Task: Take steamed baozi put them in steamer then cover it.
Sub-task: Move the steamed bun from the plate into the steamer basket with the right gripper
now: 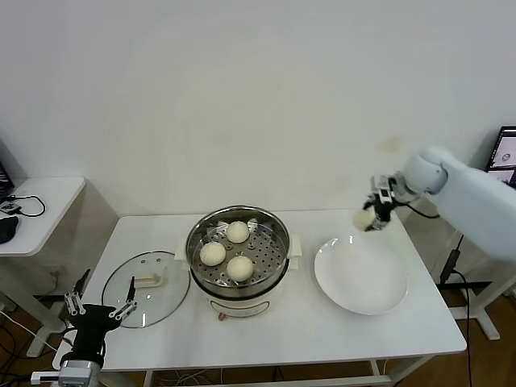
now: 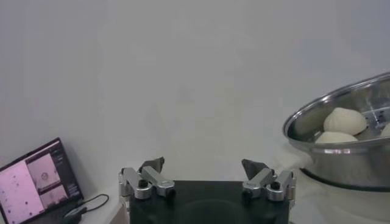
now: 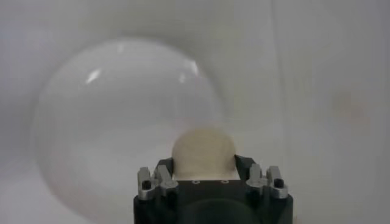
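Stainless steel gleamed at the middle of the white table [image 1: 282, 330], where the steamer [image 1: 238, 284] sat on its cream base with three steamed baozi [image 1: 226, 250] resting on the perforated tray inside (one toward the wall, two nearer the robot). The fourth baozi [image 1: 364, 218] was off the table, clamped between the fingers of the right gripper [image 1: 377, 209], which hung above the far right edge of the white plate [image 1: 360, 276]; the right wrist view showed the bun [image 3: 203, 153] snug between the two fingers with the plate [image 3: 109, 109] below it. The glass cover [image 1: 143, 287] lay flat on the table just left of the steamer, its beige handle [image 1: 147, 280] up. The left gripper [image 1: 100, 304] was held high at the table's near left corner, beside the cover, its fingers spread wide and holding nothing. A small side table [image 1: 40, 201] stood farther left.
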Robot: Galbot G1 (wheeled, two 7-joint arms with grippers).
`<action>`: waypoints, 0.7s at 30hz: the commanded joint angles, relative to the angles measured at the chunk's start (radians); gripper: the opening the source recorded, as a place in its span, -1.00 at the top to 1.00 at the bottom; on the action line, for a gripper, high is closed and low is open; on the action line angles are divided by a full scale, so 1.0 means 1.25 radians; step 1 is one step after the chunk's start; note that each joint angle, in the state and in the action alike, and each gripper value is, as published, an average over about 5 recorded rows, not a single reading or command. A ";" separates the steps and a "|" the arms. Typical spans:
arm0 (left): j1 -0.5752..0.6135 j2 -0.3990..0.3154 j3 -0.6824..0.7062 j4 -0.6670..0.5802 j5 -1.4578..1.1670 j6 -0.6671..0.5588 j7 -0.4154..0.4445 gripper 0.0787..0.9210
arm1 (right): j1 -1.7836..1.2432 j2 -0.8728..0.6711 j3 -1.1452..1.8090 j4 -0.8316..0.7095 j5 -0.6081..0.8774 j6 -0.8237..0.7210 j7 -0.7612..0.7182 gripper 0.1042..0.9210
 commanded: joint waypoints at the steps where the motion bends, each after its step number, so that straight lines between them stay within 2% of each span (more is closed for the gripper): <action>1: -0.002 0.001 0.002 0.005 -0.001 0.000 0.000 -0.77 | 0.281 0.135 -0.225 0.140 0.257 -0.104 0.053 -0.30; 12: 0.002 -0.002 -0.015 0.004 -0.005 -0.002 -0.002 -0.77 | 0.207 0.293 -0.251 0.146 0.358 -0.197 0.128 -0.30; 21: 0.000 -0.008 -0.017 0.001 -0.005 -0.002 -0.003 -0.77 | 0.110 0.338 -0.260 0.114 0.342 -0.263 0.183 -0.30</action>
